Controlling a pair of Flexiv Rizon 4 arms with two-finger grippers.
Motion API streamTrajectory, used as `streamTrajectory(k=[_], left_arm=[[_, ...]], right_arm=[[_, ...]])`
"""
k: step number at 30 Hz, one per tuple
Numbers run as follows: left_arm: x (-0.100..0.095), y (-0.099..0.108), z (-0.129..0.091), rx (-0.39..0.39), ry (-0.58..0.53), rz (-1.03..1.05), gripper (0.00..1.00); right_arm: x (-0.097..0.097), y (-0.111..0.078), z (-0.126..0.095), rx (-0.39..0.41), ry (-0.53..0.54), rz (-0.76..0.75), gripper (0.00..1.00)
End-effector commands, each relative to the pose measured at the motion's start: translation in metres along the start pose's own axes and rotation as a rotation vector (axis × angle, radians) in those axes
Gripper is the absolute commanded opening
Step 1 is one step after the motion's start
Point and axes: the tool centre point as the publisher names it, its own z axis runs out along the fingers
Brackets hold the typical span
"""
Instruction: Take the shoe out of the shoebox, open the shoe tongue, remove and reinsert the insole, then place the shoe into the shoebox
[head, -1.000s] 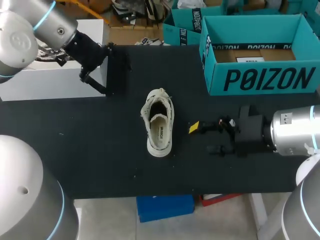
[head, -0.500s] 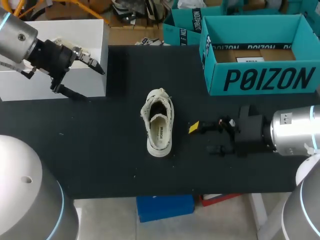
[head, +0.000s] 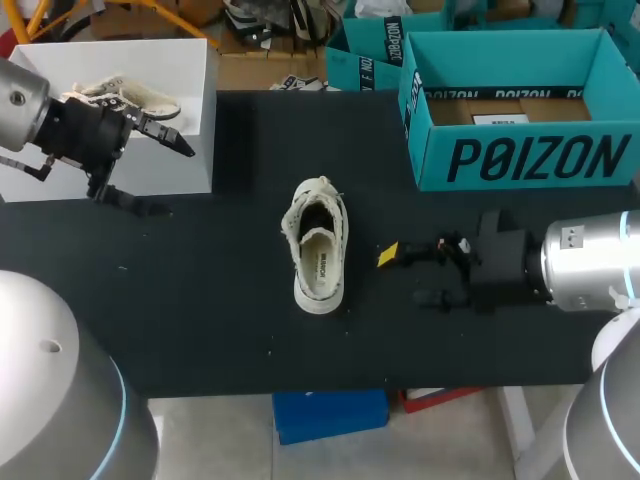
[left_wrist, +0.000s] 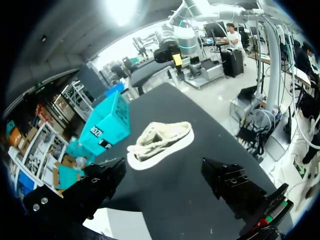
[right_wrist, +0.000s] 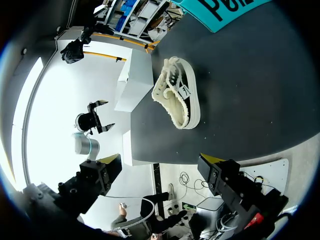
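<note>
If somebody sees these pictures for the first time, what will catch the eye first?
First the white shoe, which lies alone in the middle of the black table. Next the open teal shoebox, which stands at the far right corner. The right gripper hangs open just to the right of the shoe and does not touch it.
</note>
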Motion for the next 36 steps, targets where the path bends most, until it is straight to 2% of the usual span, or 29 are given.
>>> streamTrajectory(k=[1,4,8,17,22,29,32,36], left_arm=[[0.003,-0.001,0.001,-0.004,-0.017,0.002,1.00],[0.003,-0.001,0.001,-0.004,-0.017,0.002,1.00],[0.003,-0.001,0.001,-0.004,-0.017,0.002,1.00],[0.003,-0.001,0.001,-0.004,-0.017,0.002,1.00],[0.003,-0.001,0.001,-0.004,-0.017,0.002,1.00],[0.003,-0.001,0.001,-0.004,-0.017,0.002,1.00],[0.003,-0.001,0.001,-0.004,-0.017,0.002,1.00],[0.003,-0.001,0.001,-0.004,-0.017,0.002,1.00]], right_arm=[[0.016,0.025,-0.027,0.034,-0.134,-0.005,1.00],[0.029,0.045,-0.036,0.099,-0.252,-0.042,1.00],[0.042,0.069,-0.036,0.156,-0.396,-0.084,1.00],[0.047,0.114,0.001,0.262,-0.722,-0.143,1.00],[0.044,0.139,0.023,0.314,-0.813,-0.164,1.00],[0.043,0.163,0.049,0.362,-0.914,-0.206,1.00],[0.039,0.171,0.060,0.366,-0.955,-0.224,1.00],[0.032,0.177,0.075,0.321,-1.007,-0.259,1.00]])
